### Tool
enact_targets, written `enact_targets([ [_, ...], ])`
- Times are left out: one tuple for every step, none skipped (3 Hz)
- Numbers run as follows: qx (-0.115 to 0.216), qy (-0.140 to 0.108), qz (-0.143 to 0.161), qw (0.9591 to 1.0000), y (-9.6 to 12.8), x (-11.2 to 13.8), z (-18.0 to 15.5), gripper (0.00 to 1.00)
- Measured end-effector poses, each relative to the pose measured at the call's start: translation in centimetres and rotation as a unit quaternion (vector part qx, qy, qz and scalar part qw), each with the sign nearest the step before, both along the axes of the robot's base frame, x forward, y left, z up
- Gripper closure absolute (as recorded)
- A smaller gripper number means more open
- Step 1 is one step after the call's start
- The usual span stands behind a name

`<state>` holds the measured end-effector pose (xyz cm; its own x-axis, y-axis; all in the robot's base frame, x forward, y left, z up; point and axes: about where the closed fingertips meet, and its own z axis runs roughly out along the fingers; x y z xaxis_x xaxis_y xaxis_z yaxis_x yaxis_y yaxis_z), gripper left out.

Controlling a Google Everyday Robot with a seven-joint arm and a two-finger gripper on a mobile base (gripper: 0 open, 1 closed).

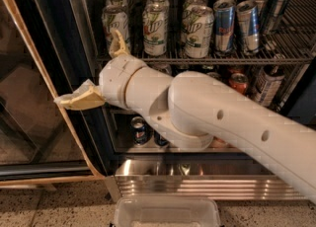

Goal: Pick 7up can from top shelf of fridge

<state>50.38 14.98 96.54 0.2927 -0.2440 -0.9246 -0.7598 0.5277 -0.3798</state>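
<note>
Camera view, spread end effector point(89, 69) beside three front 7up cans point(155, 29)

Shop or canteen: drinks fridge point(85, 18) packed with cans point(224, 23), gripper point(87, 68) at its door frame

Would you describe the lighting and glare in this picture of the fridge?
Camera view: the top shelf is lit brightest, the 7up cans gleaming on top; lower cans lie dim behind the arm; glare streaks the base panel; the open tool, left of the cans at the door frame, is evenly lit.
</note>
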Motion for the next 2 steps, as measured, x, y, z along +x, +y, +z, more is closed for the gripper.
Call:
enact_targets([
  [0.021,-0.008,-0.019,0.9996,1.88,-0.99,1.84,0.0],
  [0.021,-0.01,-0.019,0.9996,2.12,-1.1,2.08,0.0],
])
